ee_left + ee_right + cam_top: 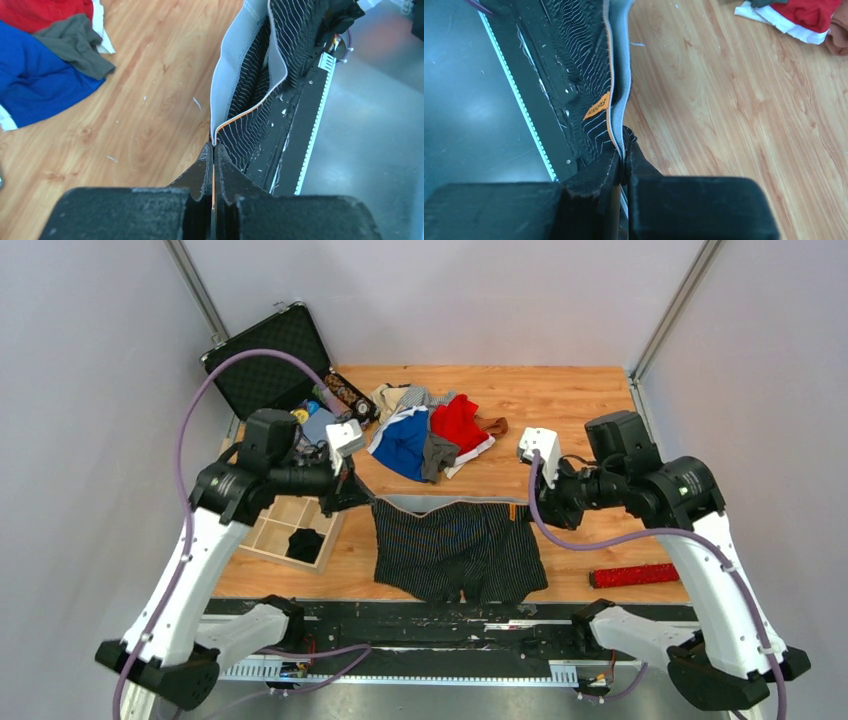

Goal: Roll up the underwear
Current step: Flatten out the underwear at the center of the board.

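Observation:
A black striped underwear (458, 552) with a grey waistband hangs spread between my two grippers, its legs draping over the table's near edge. My left gripper (362, 498) is shut on its left waistband corner (216, 135). My right gripper (527, 508) is shut on its right waistband corner (620, 135), next to an orange label (597, 106). A pile of other underwear (430, 430), blue, red, grey and beige, lies at the back middle of the table; the blue one (35, 80) and the red one (809, 12) show in the wrist views.
An open black case (268, 360) stands at the back left. A wooden divided tray (290, 530) holding a dark bundle (304, 544) lies under my left arm. A long red bristly stick (634, 574) lies at the front right. The black rail (440, 615) runs along the near edge.

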Motion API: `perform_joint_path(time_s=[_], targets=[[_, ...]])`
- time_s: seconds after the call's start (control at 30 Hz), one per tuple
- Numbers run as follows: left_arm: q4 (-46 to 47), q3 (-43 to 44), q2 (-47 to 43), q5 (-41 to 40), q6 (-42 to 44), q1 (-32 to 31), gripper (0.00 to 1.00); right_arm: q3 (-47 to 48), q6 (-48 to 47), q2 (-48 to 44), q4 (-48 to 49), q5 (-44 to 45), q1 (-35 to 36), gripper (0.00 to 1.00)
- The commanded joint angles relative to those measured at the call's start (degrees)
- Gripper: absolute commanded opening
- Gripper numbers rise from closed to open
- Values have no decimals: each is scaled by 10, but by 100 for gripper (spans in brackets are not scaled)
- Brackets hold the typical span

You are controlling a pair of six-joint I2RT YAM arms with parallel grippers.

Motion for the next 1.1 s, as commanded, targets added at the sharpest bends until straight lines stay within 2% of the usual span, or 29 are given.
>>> perform_joint_path(time_s=[0.0,0.17,0.3,0.43,0.57,0.73,0.8,0.93,1.07], targets=[[31,26,98,-9,-35,0,0,-22,-68,39,4,13,-12,0],[54,19,249,-111,7,3,0,-110,-164,108,84,-15,-105,0],[159,9,369,-146,-30,9,0,-146,-184,219,165,-18,-143,0],[196,53,476,-180,-71,9,0,-87,-155,378,179,-6,-155,0],[219,76,526,-204,-87,9,0,-11,-144,504,173,15,-162,0],[256,69,544,-229,-108,9,0,47,-113,557,196,21,-175,1],[265,70,550,-231,-116,9,0,52,-106,564,209,29,-175,6],[275,71,558,-238,-128,9,0,49,-71,568,249,60,-175,31],[260,75,567,-230,-126,9,0,77,-50,540,260,102,-174,46]])
